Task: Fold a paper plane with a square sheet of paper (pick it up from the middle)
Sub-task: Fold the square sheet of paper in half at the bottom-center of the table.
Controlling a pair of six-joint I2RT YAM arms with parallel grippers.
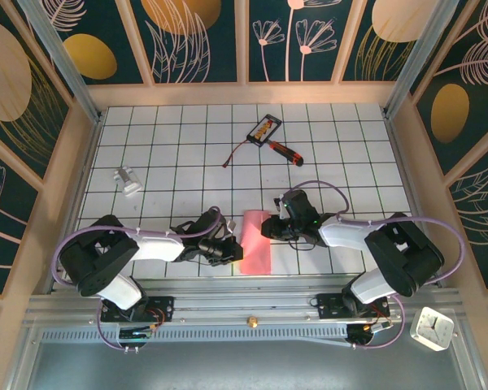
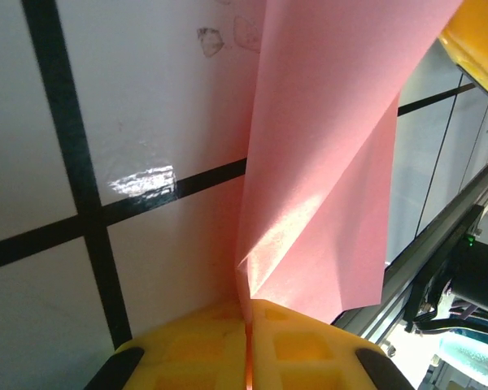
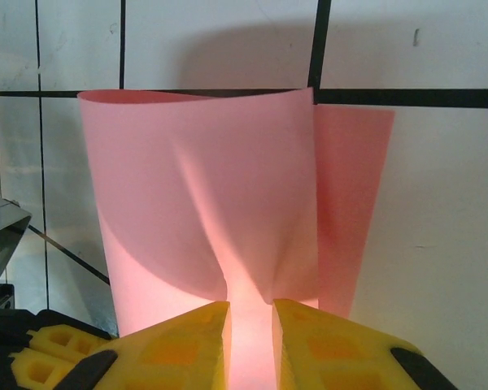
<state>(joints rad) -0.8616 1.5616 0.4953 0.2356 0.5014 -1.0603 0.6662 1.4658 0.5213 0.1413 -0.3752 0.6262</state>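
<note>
Both grippers are at the square sheet of paper point(image 1: 256, 242): left gripper point(image 2: 248, 345) clamped from nine o'clock, right gripper point(image 3: 250, 341) part open from three; overhead, arms hide the fingertips.

A white tiled table point(image 1: 187, 146) with black grid lines carries the pink paper point(image 1: 256, 242) near its front edge, a card point(image 1: 265, 127), a screwdriver point(image 1: 284, 149) and a small white object point(image 1: 128, 180).

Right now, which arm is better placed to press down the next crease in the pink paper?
Probably the right. The left gripper is pinched shut on the paper, anchoring it. The right gripper is only part open around the paper, not clamped, so it could move away more easily.
</note>
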